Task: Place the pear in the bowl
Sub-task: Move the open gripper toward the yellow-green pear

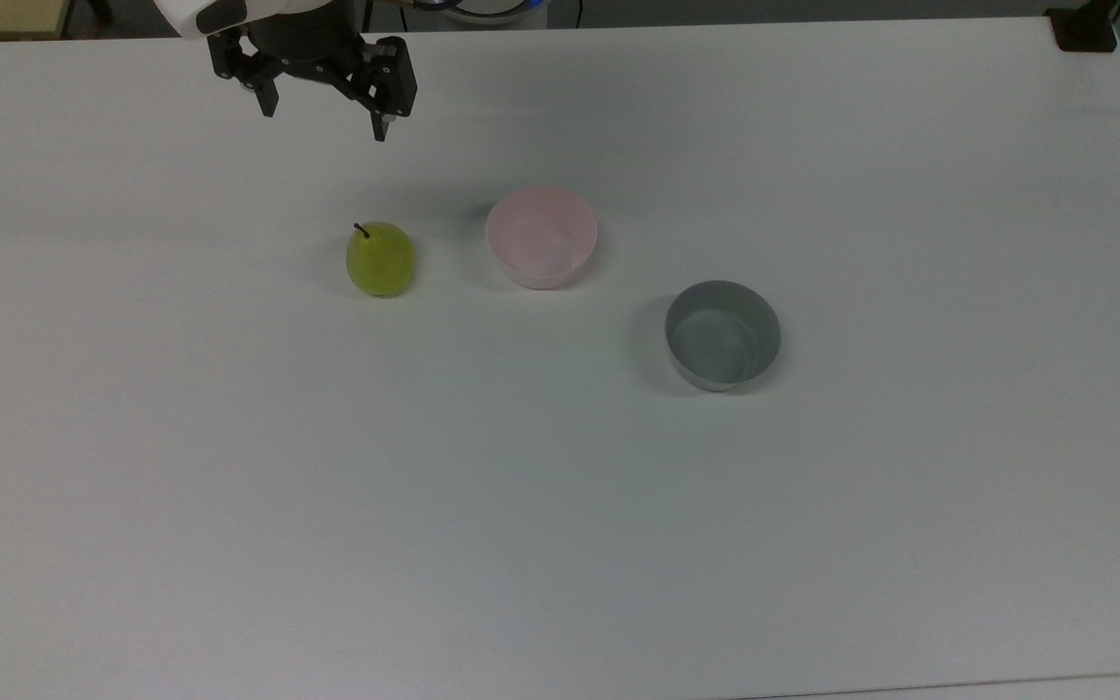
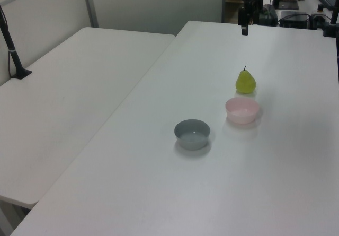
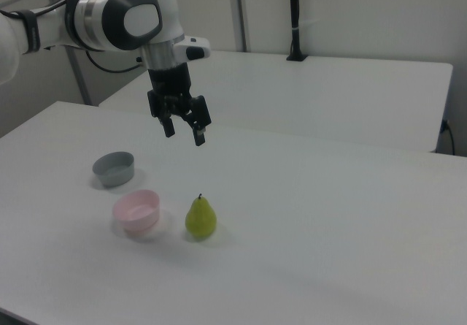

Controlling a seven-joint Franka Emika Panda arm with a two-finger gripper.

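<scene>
Claw (image 1: 325, 123) spread wide and empty, hanging in the air above the white table (image 1: 560, 506), pear still on the tabletop.

Landmark: the pear (image 1: 380, 259). In the top view the claw's two black fingers stand well apart, pointing down, up-frame and slightly to the top view's left of the pear, clear of it. In the right view the claw (image 3: 184, 134) hangs high above the pear (image 3: 201, 218), nothing between the fingers. The pear stands upright, stem up, touching neither bowl. Pale pink bowl (image 1: 542, 237) sits near the pear on the top view's right, with a gap between; it holds nothing. Grey bowl (image 1: 722, 335) lies farther from the pear, beyond the pink one, to the top view's lower right. In the left view the pear (image 2: 246, 81) is just behind the pink bowl (image 2: 242, 110), the grey bowl (image 2: 192, 134) nearer the camera.
</scene>
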